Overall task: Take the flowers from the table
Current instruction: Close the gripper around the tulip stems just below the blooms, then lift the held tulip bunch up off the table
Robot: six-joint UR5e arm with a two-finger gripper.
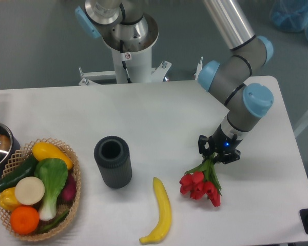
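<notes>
You're at grab step. Gripper (218, 151) jaws sit closed on stems of flowers (201, 186). Red heads seem to rest on surface (159, 118), near banana (160, 212). Next: lift straight up, slow.

Just 1 fixed camera, sitting high, looking steeply down across the table (159, 113) toward the arm base (128, 48) at the far edge, taking in nearly the whole tabletop.

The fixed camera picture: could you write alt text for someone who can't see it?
A robot arm's gripper is closed on the stems of a bunch of red flowers above a white table. To the left lie a yellow banana, a dark cylindrical cup and a wicker basket of vegetables.
</notes>
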